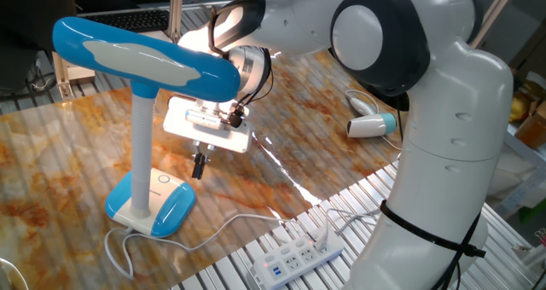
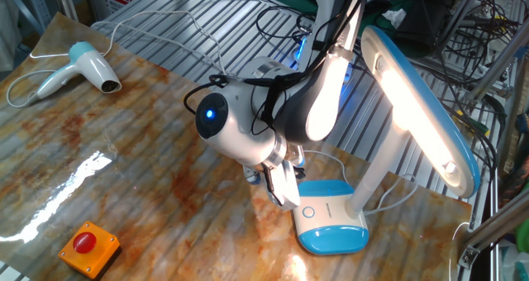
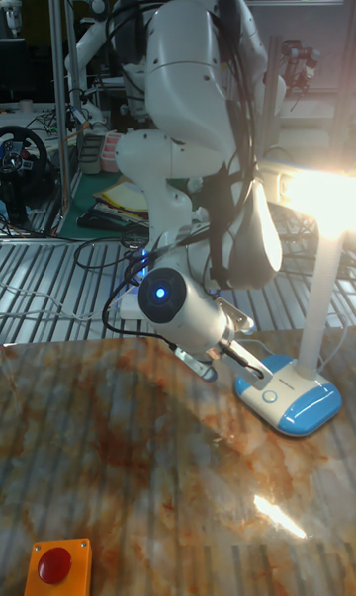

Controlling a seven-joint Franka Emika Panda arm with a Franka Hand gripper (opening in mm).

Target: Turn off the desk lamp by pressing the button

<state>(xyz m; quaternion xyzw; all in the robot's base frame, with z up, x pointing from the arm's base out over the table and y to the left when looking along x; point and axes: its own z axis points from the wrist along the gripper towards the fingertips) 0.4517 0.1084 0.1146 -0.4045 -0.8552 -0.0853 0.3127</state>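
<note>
The desk lamp [image 1: 141, 153] stands lit at the table's front left, with its long blue head [image 2: 421, 99] glowing and its blue-white base [image 2: 331, 225] on the marbled top. The button [image 2: 308, 212] is a small ringed circle on the base's white face, and it also shows in the tall fixed view [image 3: 269, 395]. My gripper [image 1: 199, 165] points down just beside the base, under the lamp head. Its dark fingertips [image 3: 257, 367] are pressed together, shut on nothing, a short way above and beside the button without touching it.
A white-and-blue hair dryer [image 1: 371, 125] lies at the far side of the table. A white power strip [image 1: 299, 258] and the lamp's cord [image 1: 213, 230] lie along the near edge. An orange box with a red button [image 2: 87, 245] sits on the table.
</note>
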